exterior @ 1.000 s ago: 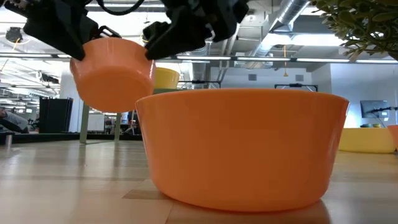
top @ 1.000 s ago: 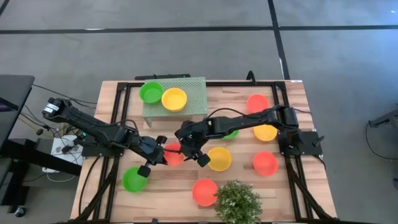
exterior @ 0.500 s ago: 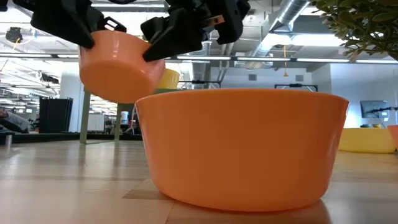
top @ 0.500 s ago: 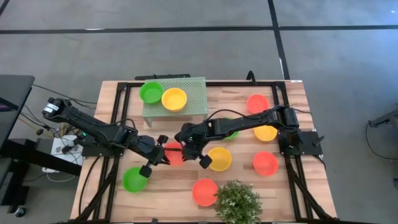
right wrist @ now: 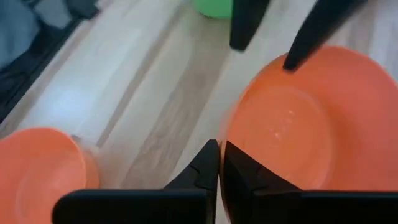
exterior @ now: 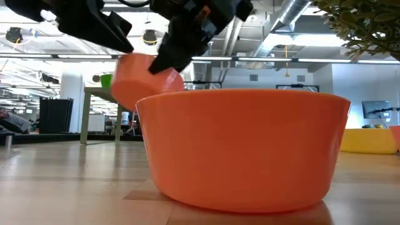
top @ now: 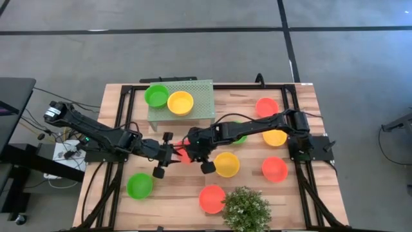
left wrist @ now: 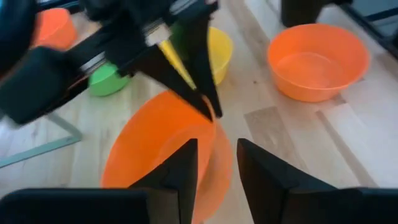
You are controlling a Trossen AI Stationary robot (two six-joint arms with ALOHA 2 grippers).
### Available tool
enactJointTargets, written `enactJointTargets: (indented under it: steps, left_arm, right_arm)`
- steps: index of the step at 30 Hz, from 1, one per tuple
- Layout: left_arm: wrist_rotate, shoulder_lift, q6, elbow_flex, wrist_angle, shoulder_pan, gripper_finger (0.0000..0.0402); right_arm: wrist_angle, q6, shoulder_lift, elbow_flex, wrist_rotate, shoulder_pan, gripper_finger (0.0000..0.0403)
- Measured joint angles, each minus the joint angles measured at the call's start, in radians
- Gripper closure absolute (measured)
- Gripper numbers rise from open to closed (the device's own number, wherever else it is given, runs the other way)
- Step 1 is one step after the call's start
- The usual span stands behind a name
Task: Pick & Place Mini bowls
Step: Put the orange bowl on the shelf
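A red-orange mini bowl [top: 182, 155] hangs above the table's middle between my two grippers. My right gripper [top: 189, 153] is shut on it from the right side. My left gripper [left wrist: 217, 168] stands open, one finger on either side of the bowl's opposite rim [left wrist: 208, 134]; I cannot tell whether it touches. More mini bowls rest on the table: green [top: 140, 185], red-orange [top: 212, 198], yellow [top: 226, 164], red-orange [top: 275, 169]. A green bowl [top: 156, 95] and a yellow one [top: 180, 102] sit on the perforated stand [top: 203, 96]. My right gripper pinches the bowl's rim [right wrist: 235, 138] between its two fingers, on the side toward the table's right. The fingers slant down from the upper right [exterior: 181, 44]. The bowl [exterior: 147, 81] is lifted clear of the table and tilted.
A bushy potted plant [top: 244, 209] stands at the near edge beside a red-orange bowl. At the right lie a yellow bowl [top: 275, 136] and a red-orange one [top: 266, 106]; a green one [top: 239, 137] shows under the right arm. A black frame [top: 122, 122] borders the table.
My right gripper has shut on the red-orange bowl's rim, and after that my left gripper has opened on the opposite rim. My left gripper has drifted a little toward the far edge. The bowl has stayed clear of the table and tipped to a new tilt.
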Motion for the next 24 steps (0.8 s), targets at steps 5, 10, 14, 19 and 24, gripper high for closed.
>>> enactJointTargets:
  steps: [5, 10, 14, 19, 24]
  left_arm:
    - [-0.030, 0.000, -0.025, 0.000, -0.003, 0.000, 0.0286]
    - [-0.030, 0.000, -0.032, 0.000, -0.003, 0.000, 0.0291]
    - [-0.030, -0.008, -0.033, -0.001, -0.005, -0.001, 0.0293]
    - [-0.030, -0.027, -0.034, -0.002, 0.003, -0.002, 0.0293]
    - [-0.030, -0.032, -0.032, -0.002, 0.006, -0.002, 0.0293]
  right_arm:
    - [-0.171, 0.138, -0.022, 0.001, 0.155, 0.034, 0.0399]
    - [-0.389, 0.211, -0.060, 0.065, 0.357, 0.062, 0.0400]
    - [-0.502, 0.191, -0.102, 0.130, 0.512, 0.068, 0.0397]
    - [-0.541, 0.104, -0.151, 0.165, 0.612, 0.014, 0.0400]
    - [-0.545, 0.084, -0.159, 0.163, 0.611, -0.115, 0.0399]
